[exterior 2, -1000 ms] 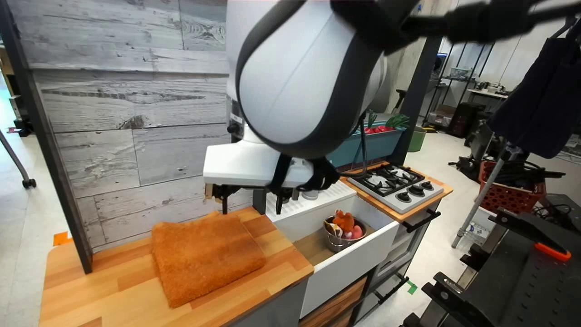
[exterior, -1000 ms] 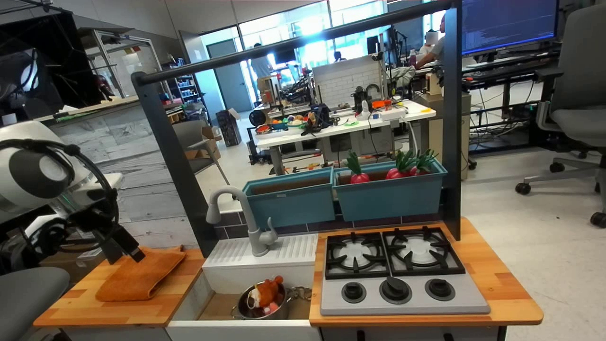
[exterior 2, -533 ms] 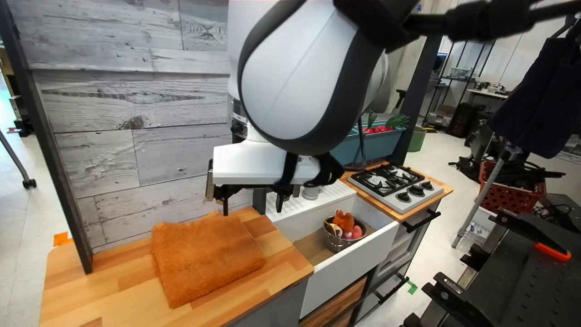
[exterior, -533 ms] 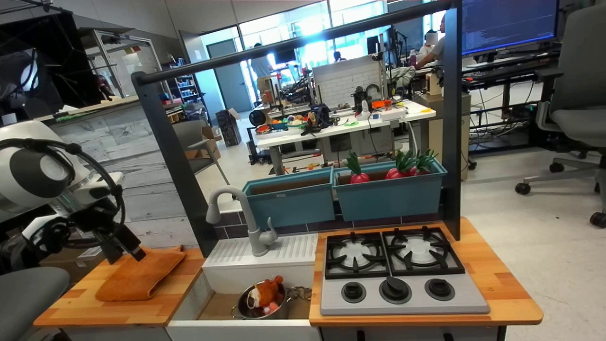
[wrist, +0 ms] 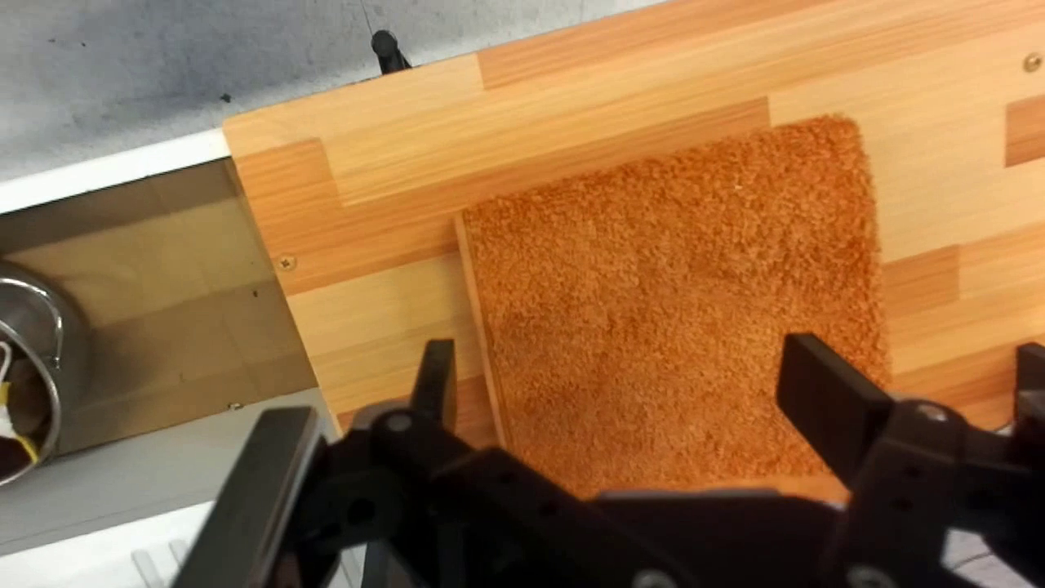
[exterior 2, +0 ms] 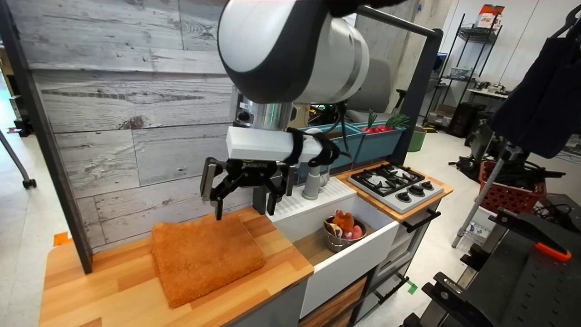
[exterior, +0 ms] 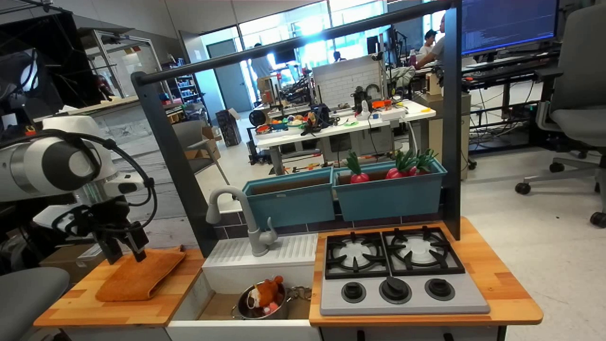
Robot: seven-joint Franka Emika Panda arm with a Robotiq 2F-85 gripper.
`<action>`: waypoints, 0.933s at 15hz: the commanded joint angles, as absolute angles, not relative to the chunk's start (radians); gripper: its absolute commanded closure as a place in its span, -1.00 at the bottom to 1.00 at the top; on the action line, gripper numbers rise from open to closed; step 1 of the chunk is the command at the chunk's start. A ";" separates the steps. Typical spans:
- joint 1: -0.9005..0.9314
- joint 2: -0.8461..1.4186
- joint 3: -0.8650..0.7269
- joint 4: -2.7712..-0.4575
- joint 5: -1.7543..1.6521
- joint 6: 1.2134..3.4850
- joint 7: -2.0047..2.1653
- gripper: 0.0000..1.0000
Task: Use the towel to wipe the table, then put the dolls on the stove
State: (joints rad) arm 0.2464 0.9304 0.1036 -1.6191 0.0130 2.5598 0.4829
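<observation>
The flat orange rectangular cloth towel lies on the light-brown wooden countertop, unmoved from a second ago; what has changed is the black two-fingered metal gripper, swung by the white-and-black robot arm from a slant to a more upright pose above the towel; its fingers stand wide apart with nothing held; this looks like lining up for a grasp, with wiping judged not yet begun; the orange, pink and white plush dolls sit in the round shiny metal pot inside the white rectangular sink basin, still to reach the grey-silver flat stove; white lettering on the gripper's body reads "ROBOTIQ"; text on the dark-blue monitor is too small to read.
</observation>
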 commanded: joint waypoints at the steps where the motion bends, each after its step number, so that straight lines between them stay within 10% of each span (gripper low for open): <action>1: 0.277 0.938 0.078 -1.603 0.052 2.547 0.466 -1.00; 14: 0.381 1.273 0.044 -1.239 0.029 2.452 0.429 -1.00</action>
State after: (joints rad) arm 0.3745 1.2691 0.0510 -1.2461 0.0180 2.4556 0.4345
